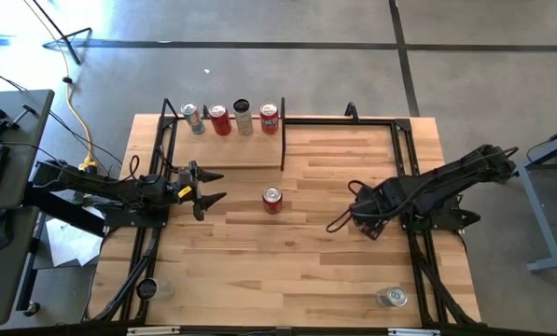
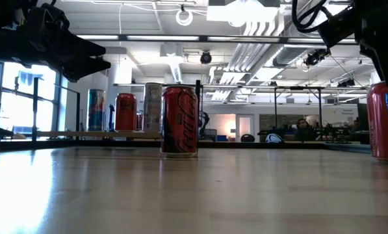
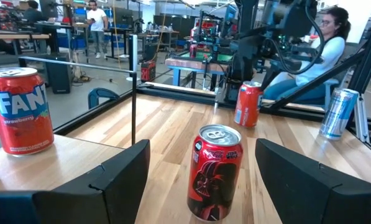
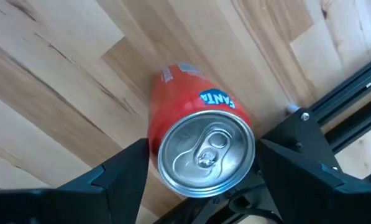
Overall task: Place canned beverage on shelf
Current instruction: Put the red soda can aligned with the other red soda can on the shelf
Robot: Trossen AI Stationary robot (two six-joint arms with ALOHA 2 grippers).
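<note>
Shelf (image 1: 224, 149): four cans | red can (image 1: 272, 199): tabletop, beside shelf

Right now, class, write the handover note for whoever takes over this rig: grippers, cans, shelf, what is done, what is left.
Left gripper: open, aimed at the red can standing mid-table, not touching it.
Right gripper: open, straddling a Fanta can from above.
Shelf: four cans stand along its back.
Done: those four.
Left: the red can, the Fanta can, a silver can on the table's right side, and a dark-topped can at the front left.
</note>
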